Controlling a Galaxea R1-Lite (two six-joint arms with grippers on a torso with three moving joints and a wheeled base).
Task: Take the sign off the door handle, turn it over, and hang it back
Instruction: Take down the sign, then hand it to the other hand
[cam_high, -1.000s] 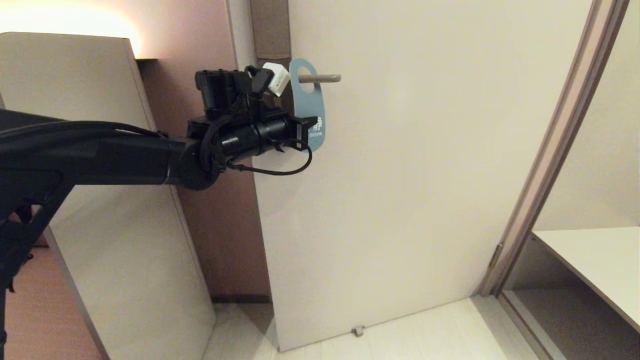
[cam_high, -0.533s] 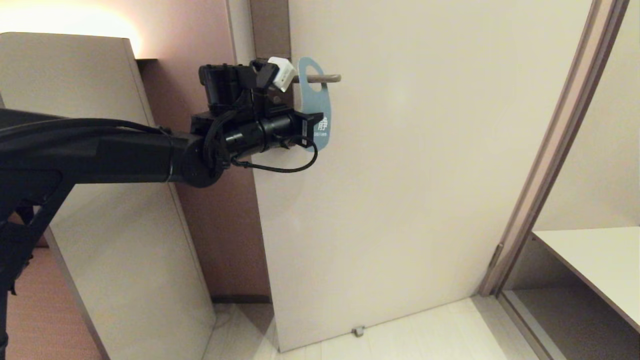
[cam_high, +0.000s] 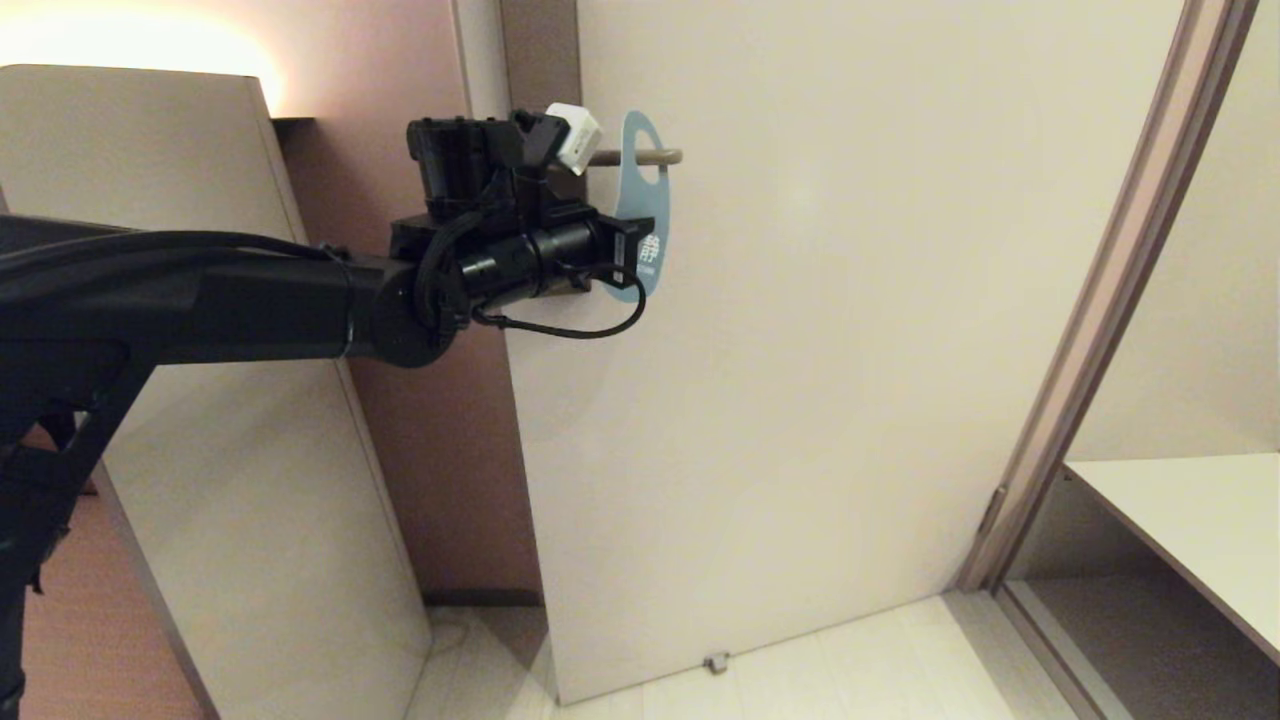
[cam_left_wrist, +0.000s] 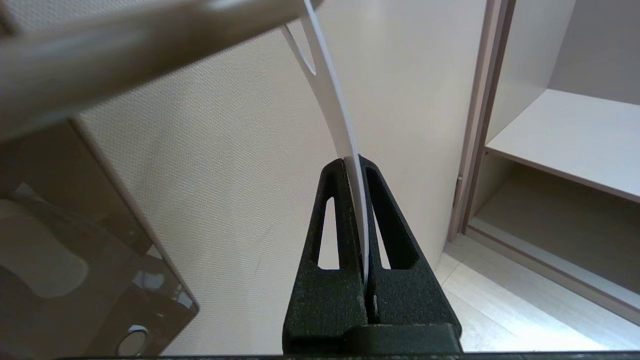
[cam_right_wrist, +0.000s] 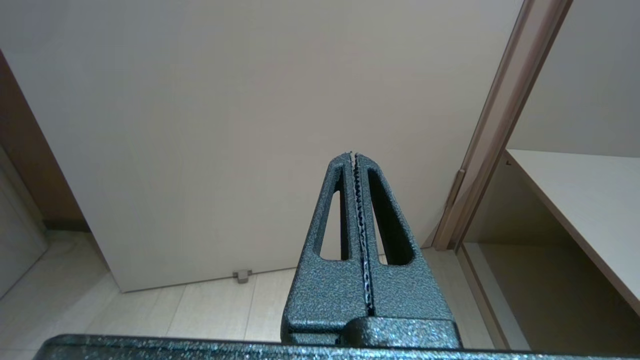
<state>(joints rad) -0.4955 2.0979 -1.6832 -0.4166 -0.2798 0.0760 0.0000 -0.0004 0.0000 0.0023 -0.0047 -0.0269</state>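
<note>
Sign (cam_high: 643, 205) looped on door handle (cam_high: 655, 157), clamped by left hand (cam_high: 632, 250); right hand (cam_right_wrist: 356, 156) clenched, parked.

Signs: one pale blue, flat card door hanger (cam_high: 640, 205) with white lettering
Door handles: one straight beige metal lever (cam_high: 640, 157)
Doors: one plain cream panel door (cam_high: 850, 350)
Grippers: two, the black left gripper (cam_left_wrist: 356, 165) and the dark speckled right gripper (cam_right_wrist: 354, 157)
Shelves: one cream board shelf (cam_high: 1190, 530)

sign (cam_high: 641, 215): thin smooth card | door (cam_high: 850, 330): matt, finely textured | left gripper (cam_left_wrist: 356, 165) jaws: rough, grainy black
</note>
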